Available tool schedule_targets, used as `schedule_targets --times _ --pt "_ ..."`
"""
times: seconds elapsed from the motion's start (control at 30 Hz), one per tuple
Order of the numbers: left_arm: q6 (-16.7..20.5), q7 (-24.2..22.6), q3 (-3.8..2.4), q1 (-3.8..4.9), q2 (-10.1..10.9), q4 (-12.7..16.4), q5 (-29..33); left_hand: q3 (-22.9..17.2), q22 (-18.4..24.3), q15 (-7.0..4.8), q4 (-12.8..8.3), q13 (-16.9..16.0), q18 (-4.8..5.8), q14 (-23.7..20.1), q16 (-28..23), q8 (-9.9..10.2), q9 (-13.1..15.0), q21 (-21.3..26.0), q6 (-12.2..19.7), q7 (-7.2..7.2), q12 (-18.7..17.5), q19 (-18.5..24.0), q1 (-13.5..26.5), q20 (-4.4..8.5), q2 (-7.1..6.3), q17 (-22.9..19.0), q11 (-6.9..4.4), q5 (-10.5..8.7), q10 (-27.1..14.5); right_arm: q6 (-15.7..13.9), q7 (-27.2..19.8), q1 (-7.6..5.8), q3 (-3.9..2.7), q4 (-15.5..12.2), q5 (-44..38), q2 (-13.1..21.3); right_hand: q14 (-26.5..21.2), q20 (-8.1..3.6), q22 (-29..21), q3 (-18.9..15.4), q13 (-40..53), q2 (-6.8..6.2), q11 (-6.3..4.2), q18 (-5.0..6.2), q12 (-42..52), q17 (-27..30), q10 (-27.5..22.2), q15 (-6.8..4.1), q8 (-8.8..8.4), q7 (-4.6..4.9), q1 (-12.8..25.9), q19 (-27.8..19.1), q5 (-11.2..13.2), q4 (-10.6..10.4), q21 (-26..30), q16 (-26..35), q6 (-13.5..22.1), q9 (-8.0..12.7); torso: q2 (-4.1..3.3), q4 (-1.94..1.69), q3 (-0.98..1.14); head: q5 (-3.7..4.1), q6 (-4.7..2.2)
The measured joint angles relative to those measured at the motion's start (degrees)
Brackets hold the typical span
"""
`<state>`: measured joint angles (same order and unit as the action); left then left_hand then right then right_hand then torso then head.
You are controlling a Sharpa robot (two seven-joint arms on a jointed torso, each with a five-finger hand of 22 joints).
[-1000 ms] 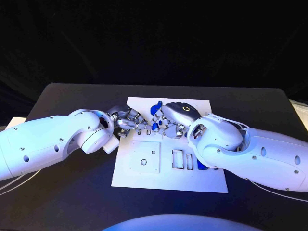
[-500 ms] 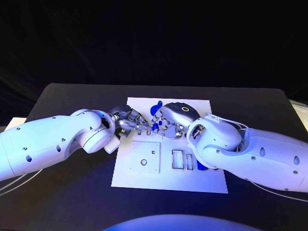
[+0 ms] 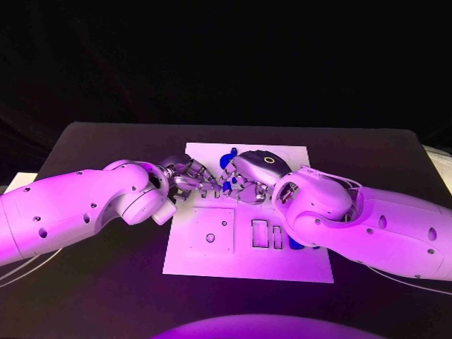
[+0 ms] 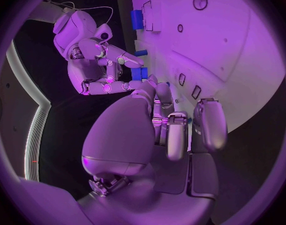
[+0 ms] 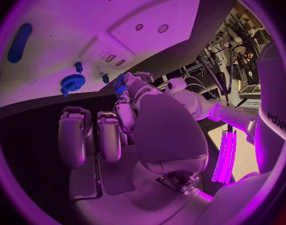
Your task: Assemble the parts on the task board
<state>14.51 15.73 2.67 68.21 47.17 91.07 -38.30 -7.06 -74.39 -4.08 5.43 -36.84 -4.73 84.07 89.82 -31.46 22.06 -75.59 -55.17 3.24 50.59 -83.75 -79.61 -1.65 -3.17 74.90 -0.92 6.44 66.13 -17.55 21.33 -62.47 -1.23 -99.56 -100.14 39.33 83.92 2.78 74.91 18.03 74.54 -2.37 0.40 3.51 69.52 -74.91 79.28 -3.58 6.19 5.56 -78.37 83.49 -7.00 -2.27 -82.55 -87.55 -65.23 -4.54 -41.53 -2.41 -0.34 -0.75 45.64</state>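
The white task board (image 3: 241, 258) lies mid-table. Above its far half my two hands meet fingertip to fingertip. My right hand (image 3: 251, 175) pinches a small blue part (image 3: 226, 186) between thumb and finger, as the left wrist view shows (image 4: 140, 73). My left hand (image 3: 188, 178) reaches in from the other side and its fingertips close on the same part (image 5: 120, 83). Both hands keep their other fingers curled. A blue gear (image 5: 73, 81), a small blue peg (image 5: 78, 66) and a long blue piece (image 5: 19, 42) lie on the board.
The blue gear lies at the board's far edge, just beyond the hands. A blue piece (image 3: 294, 244) shows by the slots (image 3: 260, 234) near my right forearm. A square plate (image 3: 212, 229) is on the board's near left. Black table surrounds the board.
My right hand has edged slightly left towards the left hand. The blue part stays between the fingertips of both hands.
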Motion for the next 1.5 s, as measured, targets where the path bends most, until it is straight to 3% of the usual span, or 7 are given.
schedule_targets --times 0.5,1.17,1.5 --pt "0.6 0.0 -0.07 0.01 2.8 0.2 -0.1 0.0 0.0 0.00 0.0 0.0 0.00 0.0 0.0 0.0 0.0 0.0 0.0 0.00 0.0 0.0 0.0 0.00 0.00 0.0 0.00 0.00 0.0 2.9 0.9 -0.25 0.18 2.6 -1.1 -1.6 0.0 0.00 0.0 -0.1 -0.2 -0.07 -0.13 0.00 -0.6 0.0 0.1 0.00 0.00 0.00 -0.1 0.0 0.0 0.1 0.0 0.0 0.0 0.0 0.03 -0.04 -0.07 0.12 0.30" --pt "3.1 -2.5 -0.91 0.21 5.2 2.2 2.1 -0.1 0.6 0.00 -0.1 2.4 0.00 0.0 0.0 0.0 -0.3 0.2 0.0 0.01 -1.5 0.0 0.0 0.00 0.00 0.0 -0.02 0.00 -0.4 5.6 1.5 -0.56 1.74 8.3 -3.2 -5.7 0.0 0.00 0.0 -0.1 -0.3 -0.54 -0.12 0.00 -1.6 0.0 0.1 0.00 0.04 -0.13 0.2 0.0 0.1 0.1 0.0 0.0 -0.2 0.0 -0.01 -0.07 -0.04 0.09 0.62" --pt "4.3 -4.1 -1.20 0.72 6.1 2.9 4.0 -0.1 0.7 0.00 -0.1 2.5 -0.01 0.0 0.0 0.0 -0.5 0.2 0.0 0.01 -1.8 0.0 0.0 -0.01 0.00 0.0 0.18 0.00 -0.6 6.7 1.6 -0.46 2.02 9.2 -3.7 -6.6 0.0 0.00 0.0 0.1 -0.3 -0.55 -0.11 0.00 -1.6 0.0 0.1 0.00 0.04 -0.16 0.2 0.0 0.1 -0.1 0.0 0.0 -0.2 0.0 0.01 0.03 0.07 -0.01 0.76"
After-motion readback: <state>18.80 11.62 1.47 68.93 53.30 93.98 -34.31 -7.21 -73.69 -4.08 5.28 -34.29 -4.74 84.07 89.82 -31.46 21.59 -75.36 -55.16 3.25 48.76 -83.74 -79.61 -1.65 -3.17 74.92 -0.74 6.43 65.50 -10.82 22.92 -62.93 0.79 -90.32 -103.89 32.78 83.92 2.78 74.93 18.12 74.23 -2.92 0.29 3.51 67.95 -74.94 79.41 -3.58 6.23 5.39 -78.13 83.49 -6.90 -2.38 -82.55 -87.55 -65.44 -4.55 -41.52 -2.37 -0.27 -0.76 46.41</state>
